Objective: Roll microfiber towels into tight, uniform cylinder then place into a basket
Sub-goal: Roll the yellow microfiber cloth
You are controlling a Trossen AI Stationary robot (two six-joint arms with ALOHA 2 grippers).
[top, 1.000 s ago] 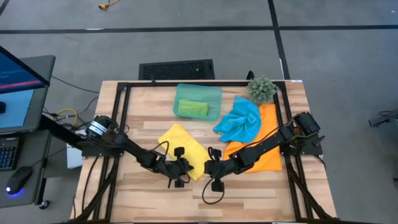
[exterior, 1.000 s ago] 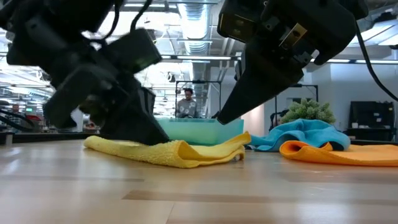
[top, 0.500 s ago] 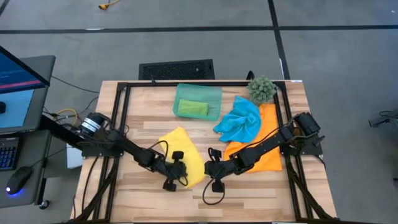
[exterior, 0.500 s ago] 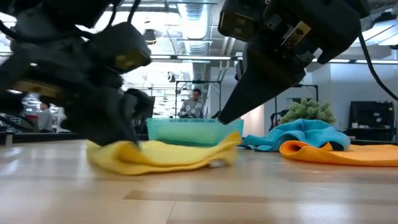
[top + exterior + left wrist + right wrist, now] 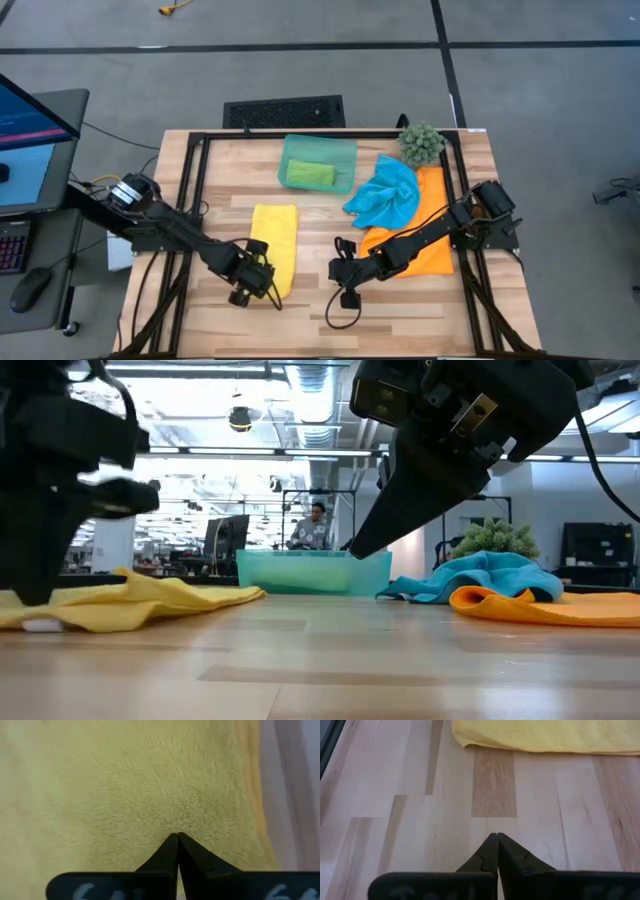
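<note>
The yellow towel (image 5: 273,243) lies on the table as a narrow folded strip, running from near to far, left of centre. My left gripper (image 5: 257,283) stands over the strip's near end, pointing down, shut on the cloth. My right gripper (image 5: 343,272) is shut and holds nothing. It hangs over bare wood to the right of the strip, with the towel's edge (image 5: 545,742) ahead of it. A rolled green towel (image 5: 310,174) lies in the teal basket (image 5: 318,143) at the back. The blue towel (image 5: 385,195) lies crumpled on the orange towel (image 5: 432,250). My left gripper meets the yellow towel at the near end of the folded strip (image 5: 177,822), coming from above with its fingers pointing down. The shut fingertips end in the pile; how many layers lie between them cannot be seen. The towel (image 5: 130,600) rests slack on the table.
A spiky green plant ball (image 5: 421,143) stands at the far right corner. A black frame (image 5: 195,190) runs around the table top. Bare wood lies between the two grippers and along the near edge. Beyond the table, a person shows in the low view.
My left gripper has gone toward the table's left edge and tipped until it points down. It has swung the yellow towel's near end to the left. The towel, already a narrow folded strip before, now lies farther left.
</note>
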